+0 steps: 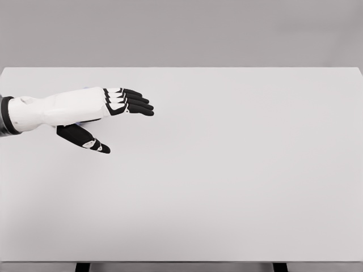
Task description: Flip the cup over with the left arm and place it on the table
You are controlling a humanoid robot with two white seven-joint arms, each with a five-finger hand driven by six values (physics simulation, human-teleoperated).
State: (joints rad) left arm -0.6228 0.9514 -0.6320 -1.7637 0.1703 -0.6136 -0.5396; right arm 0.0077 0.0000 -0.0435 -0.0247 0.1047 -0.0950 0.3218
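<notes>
My left hand (126, 126) reaches in from the left edge over the left part of the white table (227, 170). Its white palm and black fingers (136, 102) point right, stretched out straight, and the thumb (85, 139) hangs below them. The hand is open and holds nothing. A faint pale shape is mostly hidden behind the hand; only slivers of it show above and below the hand, and whether it is the cup cannot be made out. The right arm is out of view.
The white tabletop fills most of the view, with its far edge at the top and its near edge at the bottom. Two dark table legs (83, 267) show under the near edge. A plain grey wall stands behind.
</notes>
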